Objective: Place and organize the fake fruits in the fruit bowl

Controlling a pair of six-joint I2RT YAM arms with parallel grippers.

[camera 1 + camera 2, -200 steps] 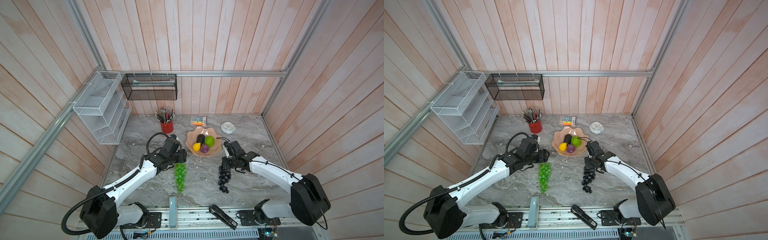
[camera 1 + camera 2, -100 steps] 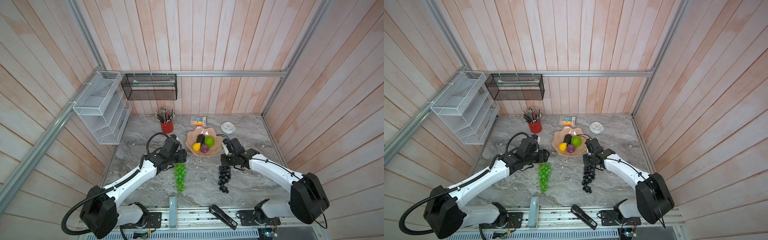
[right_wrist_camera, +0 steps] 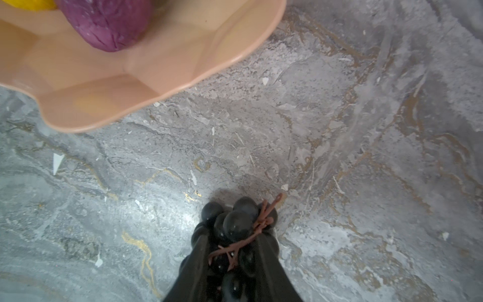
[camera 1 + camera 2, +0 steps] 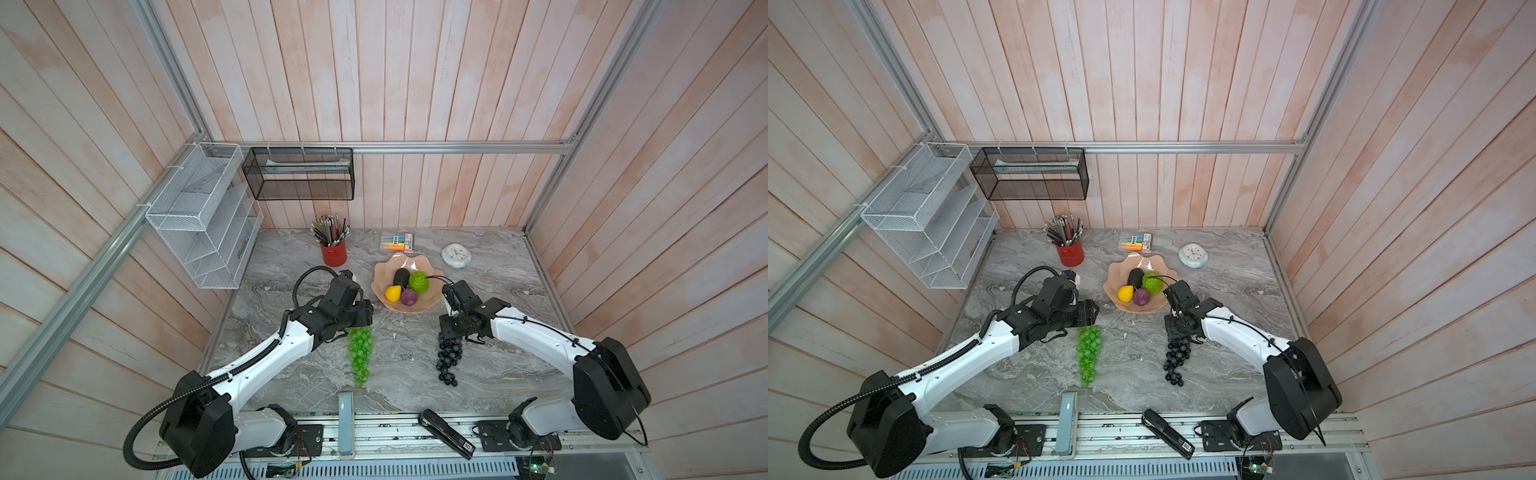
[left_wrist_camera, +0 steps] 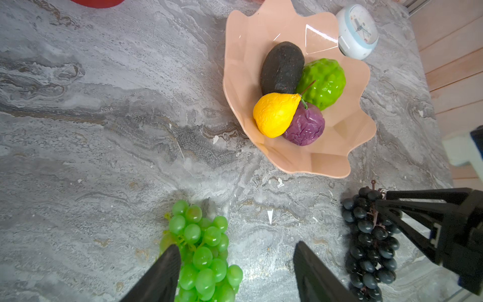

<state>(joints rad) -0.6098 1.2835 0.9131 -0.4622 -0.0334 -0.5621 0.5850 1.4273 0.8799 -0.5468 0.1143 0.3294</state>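
- In both top views, the avocado, the bumpy green ball, the yellow ball and the purple ball sat close together in the fruit bowl. Two fruits lay out on the table.
- In a top view, the green grape bunch and the black grape bunch lay long and straight, side by side but well apart. Each one pointed its fat stem end at the fruit bowl and its thin end back at the arm bases.
- My left tool hung over the stem end of the green grape bunch. My right tool was at the stem end of the black grape bunch. So each arm was nearest to its own bunch.
- In the left wrist view, the left tool was spread wide and held nothing. The green grape bunch lay close to one side of it, not in the middle of the gap.
- In the right wrist view, the right tool was part open over the stem end of the black grape bunch, not yet pinching it. The rim of the fruit bowl was ahead and off to one side, with bare table between.
- I thought the right arm had to grip the bunch and lift, then go a short way forward and across to the bowl.
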